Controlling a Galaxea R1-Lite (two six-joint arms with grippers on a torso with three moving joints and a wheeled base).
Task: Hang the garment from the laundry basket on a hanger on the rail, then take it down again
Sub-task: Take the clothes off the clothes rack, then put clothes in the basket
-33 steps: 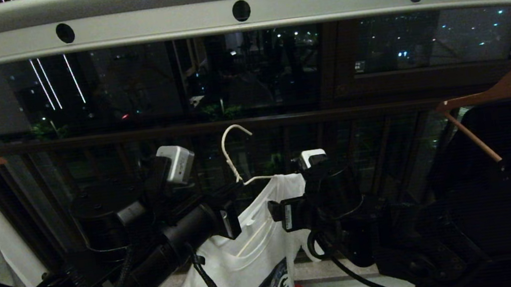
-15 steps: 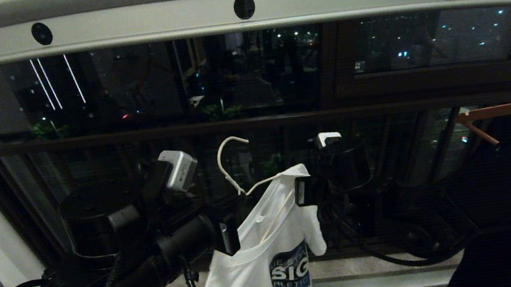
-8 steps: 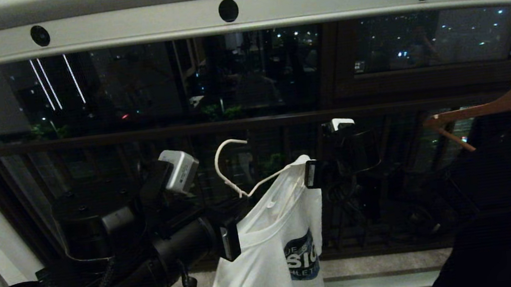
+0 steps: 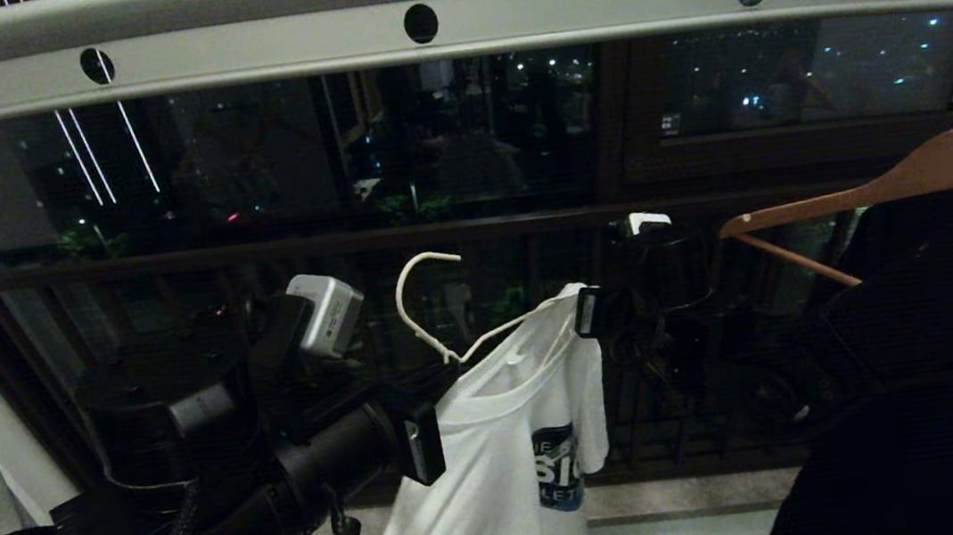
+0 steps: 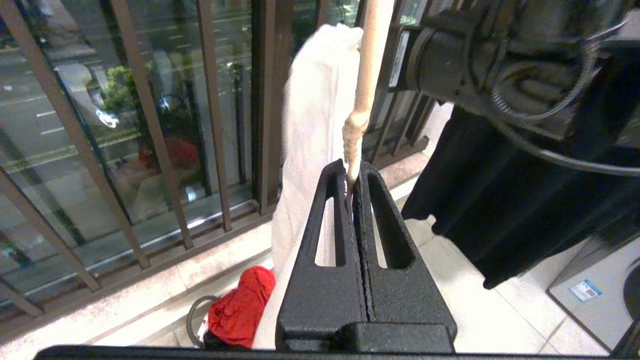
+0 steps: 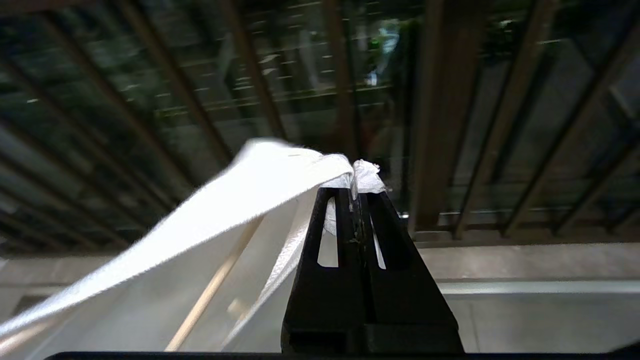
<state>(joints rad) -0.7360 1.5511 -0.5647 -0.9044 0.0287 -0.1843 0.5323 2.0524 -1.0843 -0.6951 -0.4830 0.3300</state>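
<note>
Both grippers are clamped shut on their loads. In the left wrist view the left gripper (image 5: 351, 182) pinches the twisted neck of the hanger (image 5: 356, 131) between its black fingers (image 5: 334, 210), the wire rising straight out of the tips. Just beyond, the T-shirt (image 5: 312, 125) hangs as a white fold, and low to one side of the fingers lies a red cloth (image 5: 239, 306) at the rim of the basket (image 5: 192, 320). The right gripper (image 6: 356, 189) nips a bunched edge of the shirt (image 6: 240, 200) at its tips, the cloth stretching away from it in a taut band. From the head view the left gripper (image 4: 439, 370) sits under the hanger's hook (image 4: 419, 296), which is free in the air well below the rail (image 4: 449, 24); the right gripper (image 4: 575, 306) holds the shirt's far shoulder, level with the hanger arm. The chest print (image 4: 560, 469) below the right gripper reads only in part, "SI" and "LET" in white on dark blue. A wooden hanger (image 4: 879, 177) with a black garment (image 4: 944, 358) hangs beyond the right gripper. Compared with a second ago, the right gripper has drawn the shoulder farther from the left one, the shirt lies wider across the hanger, and the print has risen a little.
</note>
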